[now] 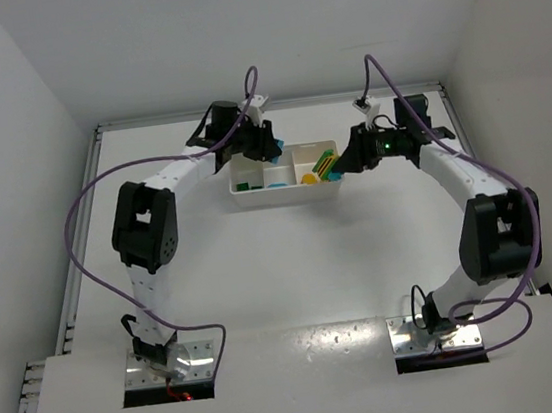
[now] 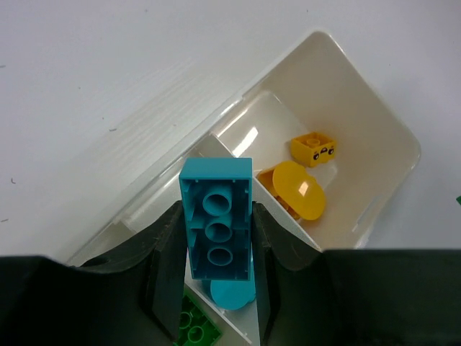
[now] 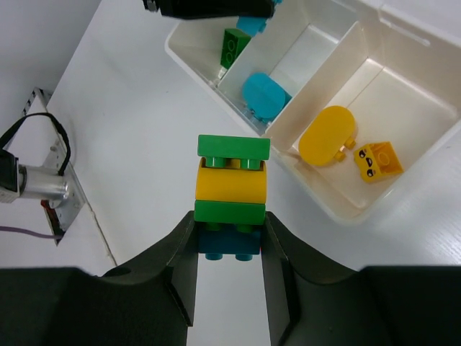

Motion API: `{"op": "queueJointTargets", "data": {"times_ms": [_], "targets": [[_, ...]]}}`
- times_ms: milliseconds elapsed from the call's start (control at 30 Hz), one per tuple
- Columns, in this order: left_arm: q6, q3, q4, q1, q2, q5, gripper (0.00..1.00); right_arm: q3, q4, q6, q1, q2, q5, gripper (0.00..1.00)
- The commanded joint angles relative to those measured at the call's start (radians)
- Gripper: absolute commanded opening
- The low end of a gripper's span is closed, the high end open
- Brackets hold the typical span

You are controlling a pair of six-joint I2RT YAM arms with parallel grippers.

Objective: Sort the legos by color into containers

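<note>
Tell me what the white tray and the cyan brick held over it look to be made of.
White tray: probably thin moulded plastic, glossy and slightly translucent, with light glinting on its walls and dividers. Cyan brick: hard opaque plastic with a smooth, semi-gloss finish and crisp moulded tubes on its underside. The exact type of plastic can't be told.

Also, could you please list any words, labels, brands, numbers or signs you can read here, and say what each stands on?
None: no readable text shows in any view.
The small yellow brick in the tray carries only a printed face, not letters or numbers.
</note>
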Motion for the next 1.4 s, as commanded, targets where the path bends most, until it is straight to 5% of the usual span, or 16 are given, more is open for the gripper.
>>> {"op": "queueJointTargets", "data": {"times_ms": [0,67,167,200,267,333,467,700,1367], "targets": [[0.042,0.041,-0.027,-0.005,0.003,0.043,0.15,0.063,0.012,-0.008,-0.005,0.025,-0.015,0.0],[0.056,0.041,-0.042,-0.005,0.003,0.067,0.23,0.072,0.012,-0.008,-0.005,0.048,-0.026,0.0],[0.074,0.041,-0.075,-0.005,-0.006,0.093,0.62,0.091,0.033,-0.008,0.004,0.058,-0.038,0.0],[0.085,0.041,-0.084,-0.005,-0.006,0.093,0.82,0.091,0.033,-0.008,0.004,0.071,-0.047,0.0],[0.085,0.017,-0.084,-0.005,-0.016,0.128,0.88,0.091,0.033,-0.008,0.004,0.081,-0.073,0.0],[0.038,-0.011,-0.025,0.006,-0.066,0.182,0.89,0.091,0.033,-0.008,0.013,0.081,-0.116,0.0],[-0.092,-0.068,0.158,0.063,-0.121,0.595,0.88,0.1,-0.013,-0.117,0.013,0.104,-0.234,0.0],[-0.05,-0.039,0.024,0.072,-0.135,0.907,0.83,0.129,-0.167,-0.371,0.045,0.114,-0.34,0.0],[0.073,-0.171,-0.095,0.045,-0.261,0.885,0.82,0.184,-0.099,-0.295,0.199,0.095,-0.403,0.0]]}}
